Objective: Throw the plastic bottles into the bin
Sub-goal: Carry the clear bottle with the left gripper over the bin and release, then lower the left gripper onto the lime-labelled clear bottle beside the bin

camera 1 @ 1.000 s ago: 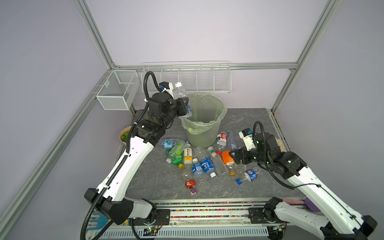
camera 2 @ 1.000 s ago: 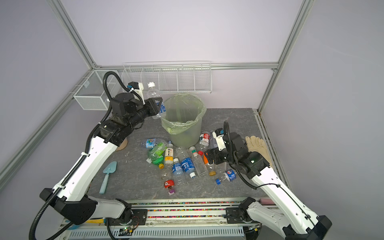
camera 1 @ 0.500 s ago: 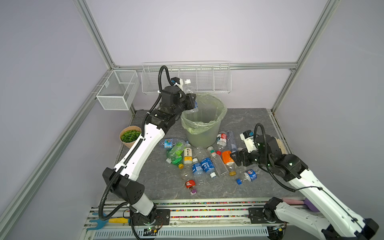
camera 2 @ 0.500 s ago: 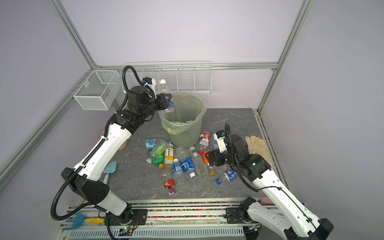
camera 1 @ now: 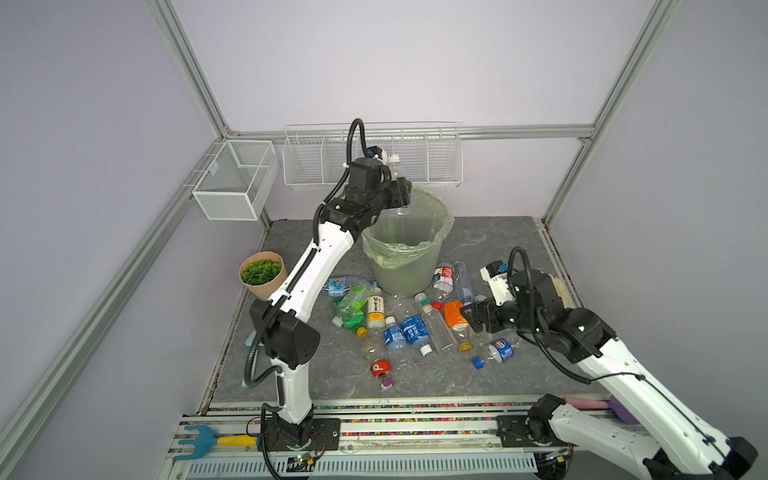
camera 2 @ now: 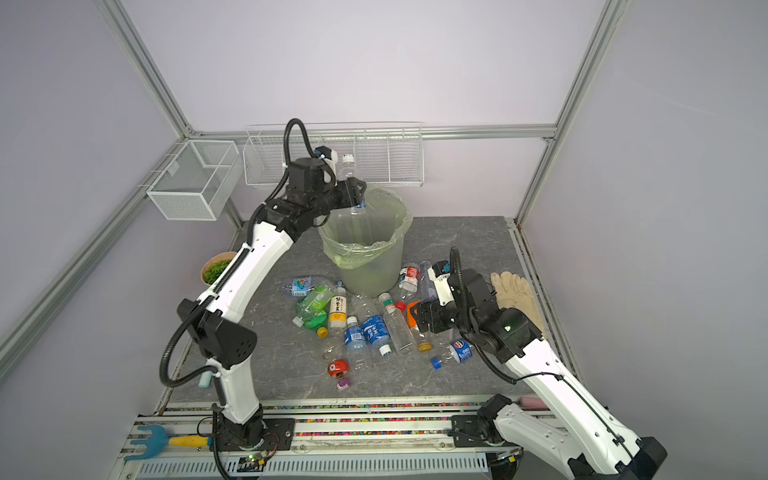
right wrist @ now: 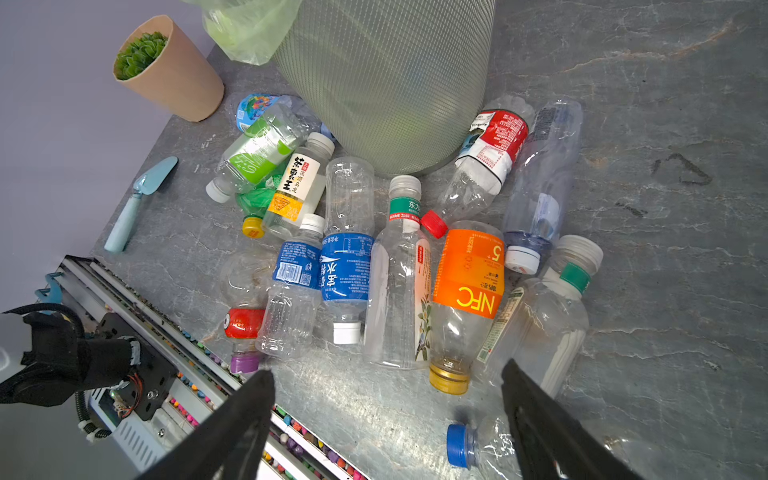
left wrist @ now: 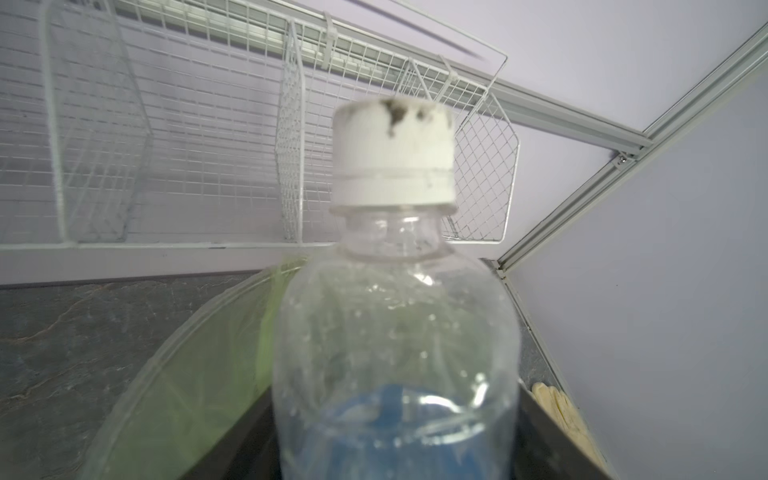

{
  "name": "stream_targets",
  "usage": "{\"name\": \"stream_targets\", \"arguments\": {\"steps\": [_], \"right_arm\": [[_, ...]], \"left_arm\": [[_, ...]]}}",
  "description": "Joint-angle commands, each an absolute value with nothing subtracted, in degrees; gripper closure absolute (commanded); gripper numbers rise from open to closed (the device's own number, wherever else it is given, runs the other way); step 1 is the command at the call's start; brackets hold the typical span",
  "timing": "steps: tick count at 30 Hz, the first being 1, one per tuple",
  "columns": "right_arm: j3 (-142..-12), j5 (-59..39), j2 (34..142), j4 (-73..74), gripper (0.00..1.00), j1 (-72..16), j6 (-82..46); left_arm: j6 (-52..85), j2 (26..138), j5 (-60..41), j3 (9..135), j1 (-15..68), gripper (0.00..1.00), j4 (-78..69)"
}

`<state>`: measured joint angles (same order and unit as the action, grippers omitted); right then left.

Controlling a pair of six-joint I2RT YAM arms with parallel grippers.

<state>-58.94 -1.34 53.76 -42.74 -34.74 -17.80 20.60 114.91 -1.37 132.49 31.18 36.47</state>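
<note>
Left gripper (camera 1: 402, 192): hovering over the far left of the mouth of the bin (camera 1: 409, 270), its jaws flanking a clear white-capped bottle (left wrist: 395, 332) that is standing upright, cap up; whether they are clamping it cannot be told. Right gripper (right wrist: 386, 374): hanging with jaws spread wide and empty, just above the right end of the plastic bottles (camera 1: 409, 330). These are lying scattered on the grey table (camera 1: 498, 241), on the near side of the bin, an orange-labelled bottle (right wrist: 469, 270) lying close to the fingers.
</note>
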Motion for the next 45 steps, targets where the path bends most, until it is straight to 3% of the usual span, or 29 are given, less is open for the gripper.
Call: {"name": "stream_targets", "arguments": {"steps": [1,7,14,28,38,45], "right_arm": [[-59.7,-1.1,52.3,-44.2,0.12,-34.8,-18.3],[-58.7,-1.6,52.7,-43.1,0.11,-34.9,-18.5],[-58.9,-1.7,53.2,-43.1,0.12,-34.8,-17.8],[-59.1,-2.5,54.8,-42.2,0.11,-34.8,-17.8],[-59.3,-3.4,55.6,-41.4,0.12,-34.9,-18.0],[-59.2,-4.1,56.4,-40.8,0.12,-35.0,-18.1]], "left_arm": [[16.1,117.6,0.2,143.1,33.4,0.16,51.4],[13.6,107.7,1.6,129.8,36.2,0.12,41.7],[13.7,99.4,2.1,119.0,36.7,0.12,41.0],[14.2,74.6,7.5,82.9,35.2,0.09,33.8],[19.9,65.7,5.7,63.9,28.0,0.10,31.8],[21.8,67.9,1.3,56.3,24.0,0.11,27.5]]}}
